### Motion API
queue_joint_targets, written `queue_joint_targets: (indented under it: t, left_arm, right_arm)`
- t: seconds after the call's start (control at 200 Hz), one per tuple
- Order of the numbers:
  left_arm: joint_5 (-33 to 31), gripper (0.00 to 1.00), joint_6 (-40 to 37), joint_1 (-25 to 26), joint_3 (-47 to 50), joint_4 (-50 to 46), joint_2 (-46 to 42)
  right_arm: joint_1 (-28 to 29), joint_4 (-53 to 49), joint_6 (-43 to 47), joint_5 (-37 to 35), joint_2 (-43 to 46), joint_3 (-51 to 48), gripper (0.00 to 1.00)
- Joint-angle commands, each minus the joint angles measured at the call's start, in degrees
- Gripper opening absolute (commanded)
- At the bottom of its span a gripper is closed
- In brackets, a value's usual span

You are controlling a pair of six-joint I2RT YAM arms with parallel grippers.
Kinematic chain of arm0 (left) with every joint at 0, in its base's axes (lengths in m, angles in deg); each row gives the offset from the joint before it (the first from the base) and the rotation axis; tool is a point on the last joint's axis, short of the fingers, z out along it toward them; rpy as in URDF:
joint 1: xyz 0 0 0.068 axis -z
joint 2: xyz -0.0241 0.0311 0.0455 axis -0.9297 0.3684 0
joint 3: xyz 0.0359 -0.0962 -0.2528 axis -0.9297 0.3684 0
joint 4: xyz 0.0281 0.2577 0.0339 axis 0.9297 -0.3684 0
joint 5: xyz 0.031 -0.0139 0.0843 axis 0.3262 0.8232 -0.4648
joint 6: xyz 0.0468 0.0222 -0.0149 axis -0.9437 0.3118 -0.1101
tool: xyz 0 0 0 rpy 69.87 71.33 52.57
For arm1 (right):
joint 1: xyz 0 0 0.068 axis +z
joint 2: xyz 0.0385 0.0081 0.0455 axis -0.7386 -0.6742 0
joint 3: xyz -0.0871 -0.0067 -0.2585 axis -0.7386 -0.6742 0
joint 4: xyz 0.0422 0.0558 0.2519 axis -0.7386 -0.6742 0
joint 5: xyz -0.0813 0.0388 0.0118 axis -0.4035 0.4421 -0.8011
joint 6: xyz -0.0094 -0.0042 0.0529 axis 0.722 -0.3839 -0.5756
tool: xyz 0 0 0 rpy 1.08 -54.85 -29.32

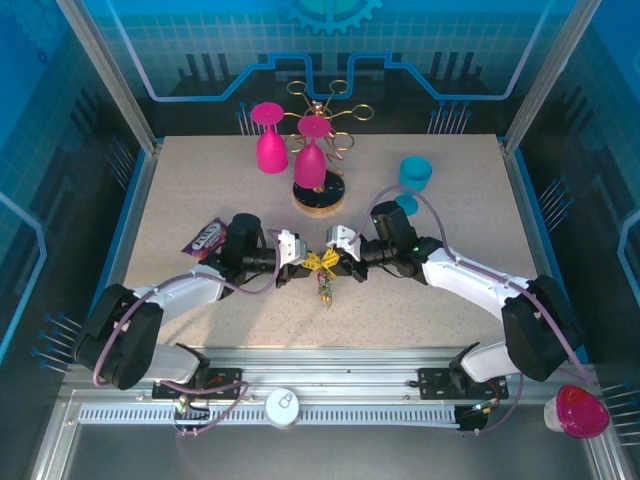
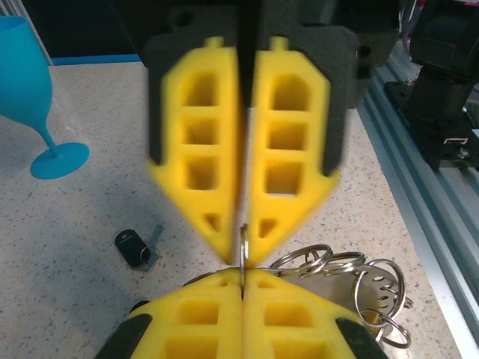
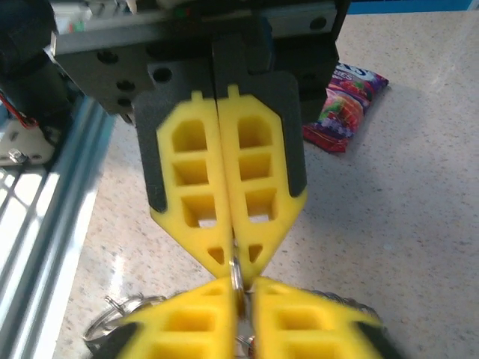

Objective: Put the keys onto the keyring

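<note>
- Table (image 1: 200,180): speckled beige top, both arms reaching in from the near edge and meeting at its middle.
- Glass rack (image 1: 318,197): round wooden base with gold wire loops, at the far middle; two pink glasses (image 1: 270,150) at it.
- Blue glass (image 1: 415,172): right of the rack, near the right arm's wrist.
- Snack packet (image 1: 205,238): lying flat beside the left arm.
- Left gripper (image 1: 311,264): yellow fingers pressed together, pinching a thin grey metal edge.
- Right gripper (image 1: 336,262): tip to tip with the left, fingers slightly apart and opening, letting go of the same metal edge.
- Key bunch (image 1: 325,288): the pinched metal belongs to it; whether ring or key, I cannot tell. The rest hangs just below the two grippers, above mid-table.
- Small split rings (image 2: 352,273): clustered just beside the fingertips.
- Black-tagged key (image 2: 136,247): lying alone on the table, apart from the bunch.
</note>
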Motion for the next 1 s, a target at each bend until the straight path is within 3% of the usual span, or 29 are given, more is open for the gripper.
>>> queue_joint_targets:
  t: [0.0,0.175,0.32,0.71,0.841,0.926,0.996]
  left_arm:
    - [-1.9,0.0,-5.6,0.5,-1.4,-3.4,-3.0]
    - [-9.1,0.0,-14.0,3.0,-4.0,-14.1,-4.6]
    - [-11.8,0.0,-15.6,3.9,-4.7,-15.9,-5.2]
    - [-12.5,0.0,-14.3,4.3,-5.6,-16.7,-5.8]
    - [-12.3,0.0,-14.0,4.3,-5.5,-16.6,-6.1]
    - [-12.1,0.0,-13.0,4.0,-5.1,-15.8,-6.3]
    - [-12.0,0.22,-11.2,3.2,-4.5,-15.2,-7.2]
  right_arm:
    - [0.5,-6.0,4.9,-6.0,1.5,1.1,0.29]
    - [3.1,-16.8,11.7,-14.1,1.3,6.9,0.33]
    - [4.6,-17.4,11.7,-13.8,1.1,9.0,0.31]
    - [6.1,-15.3,10.0,-11.3,0.4,9.4,0.16]
    - [6.3,-13.6,9.1,-10.3,0.2,8.9,0.0]
    - [5.8,-11.9,8.7,-9.7,0.6,7.4,0.0]
    - [4.9,-9.8,7.5,-7.8,1.2,6.0,0.0]
